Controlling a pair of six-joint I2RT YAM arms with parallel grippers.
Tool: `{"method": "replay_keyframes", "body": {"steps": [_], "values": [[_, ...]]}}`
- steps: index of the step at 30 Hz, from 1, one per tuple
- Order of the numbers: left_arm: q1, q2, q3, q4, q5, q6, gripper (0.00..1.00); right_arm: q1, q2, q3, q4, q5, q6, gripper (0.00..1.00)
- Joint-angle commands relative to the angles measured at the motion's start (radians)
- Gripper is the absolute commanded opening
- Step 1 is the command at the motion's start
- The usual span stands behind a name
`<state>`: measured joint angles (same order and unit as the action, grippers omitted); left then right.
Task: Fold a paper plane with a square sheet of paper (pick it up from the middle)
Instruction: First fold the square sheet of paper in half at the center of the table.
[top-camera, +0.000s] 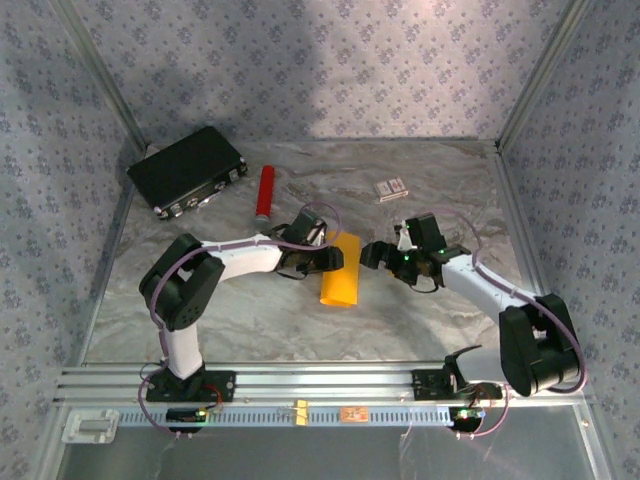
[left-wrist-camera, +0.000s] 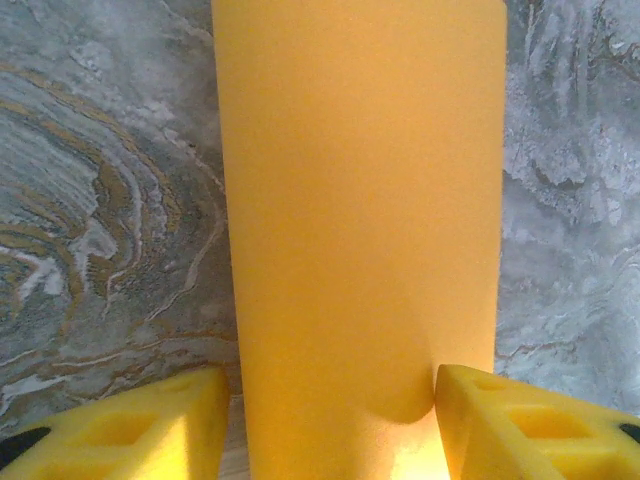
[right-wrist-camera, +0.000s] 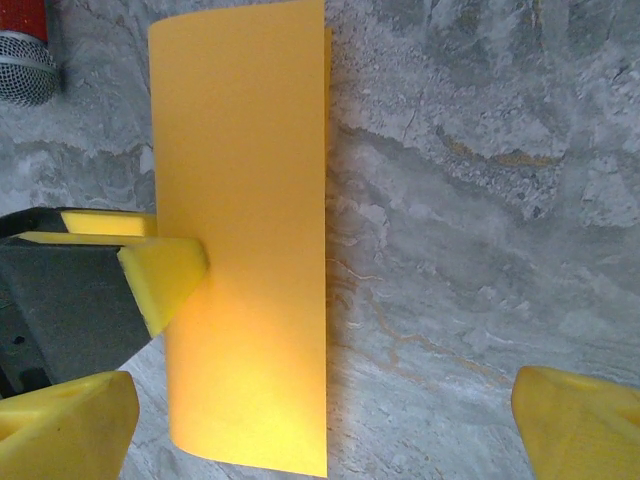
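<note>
Yellow wedge fingertips (left-wrist-camera: 130, 425) of the left gripper (left-wrist-camera: 335, 425), low in its wrist view, straddle the folded orange-yellow square sheet of paper (left-wrist-camera: 360, 200); pinching or not, I cannot tell. Judged best: press squarely along the crease, edges aligned. Right wrist: right gripper (right-wrist-camera: 320, 425) gapes wide; sheet upper left, long axis vertical. Overhead: sheet central, lengthwise top-to-bottom.

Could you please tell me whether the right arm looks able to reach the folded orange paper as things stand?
Probably yes. The right gripper is open and faces one long edge of the paper, with nothing between them. The left gripper sits at the opposite edge, out of its way.
</note>
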<state>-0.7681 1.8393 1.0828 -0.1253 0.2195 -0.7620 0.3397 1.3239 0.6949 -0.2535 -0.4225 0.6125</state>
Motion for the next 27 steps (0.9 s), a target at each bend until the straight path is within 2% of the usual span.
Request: {"method": "replay_keyframes", "body": {"steps": [1, 6, 27], "values": [[0.001, -0.021, 0.033, -0.051, -0.021, 0.037, 0.55, 0.011, 0.011, 0.033, -0.006, 0.015, -0.017, 0.98], [0.006, -0.011, 0.05, -0.089, -0.035, 0.059, 0.51, 0.017, 0.022, 0.035, -0.005, 0.016, -0.017, 0.97], [0.012, 0.05, 0.098, -0.188, -0.069, 0.123, 0.48, 0.031, 0.056, 0.047, -0.004, 0.03, -0.017, 0.97]]}}
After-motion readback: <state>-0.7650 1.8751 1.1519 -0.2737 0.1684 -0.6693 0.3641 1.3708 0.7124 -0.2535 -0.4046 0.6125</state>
